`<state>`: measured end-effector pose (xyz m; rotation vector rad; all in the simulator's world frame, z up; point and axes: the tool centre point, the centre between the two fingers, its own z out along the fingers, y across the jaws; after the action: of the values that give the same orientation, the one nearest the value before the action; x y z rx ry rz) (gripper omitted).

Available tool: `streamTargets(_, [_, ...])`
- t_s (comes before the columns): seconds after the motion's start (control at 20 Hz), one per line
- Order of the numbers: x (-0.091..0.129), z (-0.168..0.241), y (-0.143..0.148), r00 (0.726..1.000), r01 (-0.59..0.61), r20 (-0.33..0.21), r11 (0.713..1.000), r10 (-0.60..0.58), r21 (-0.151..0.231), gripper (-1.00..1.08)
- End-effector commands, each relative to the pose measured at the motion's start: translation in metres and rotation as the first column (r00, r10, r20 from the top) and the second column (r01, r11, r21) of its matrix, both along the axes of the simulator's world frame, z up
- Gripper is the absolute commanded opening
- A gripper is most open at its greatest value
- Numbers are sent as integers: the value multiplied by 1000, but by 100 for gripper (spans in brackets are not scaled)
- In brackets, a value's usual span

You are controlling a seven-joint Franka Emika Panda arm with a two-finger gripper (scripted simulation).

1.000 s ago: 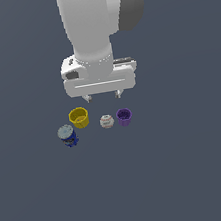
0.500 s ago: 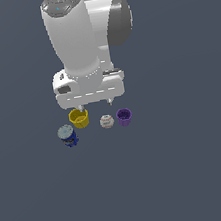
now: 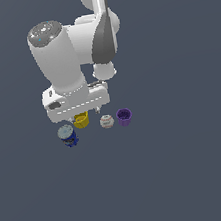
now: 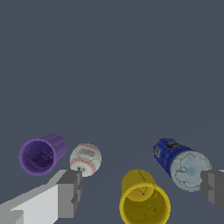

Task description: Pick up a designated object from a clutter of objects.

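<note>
Reading the exterior view from its left, I see the can first, upright on the desk with its silver top up, then the yellow cup half tucked under my arm's hand, then the ball, and the purple cup last. My pincer hangs high over the row, spread wide with nothing in it; in the wrist view one finger sits near the ball and the other just past the can's top, so the yellow cup, not the can, lies centred in the gap. I judge the can sits off toward the exterior view's left of the pincer's centre, its long axis vertical, so I would shift that way before descending.
</note>
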<state>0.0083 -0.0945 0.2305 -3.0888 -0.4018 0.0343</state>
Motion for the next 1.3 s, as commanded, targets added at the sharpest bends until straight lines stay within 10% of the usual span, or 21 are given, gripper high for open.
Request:
streamTargets(0.0, [0,-10,-12,999,-41,4,999,41,0,100])
streamTargets(1.25, [-25,-98,-118,922,-386,25,922,386,-20,100])
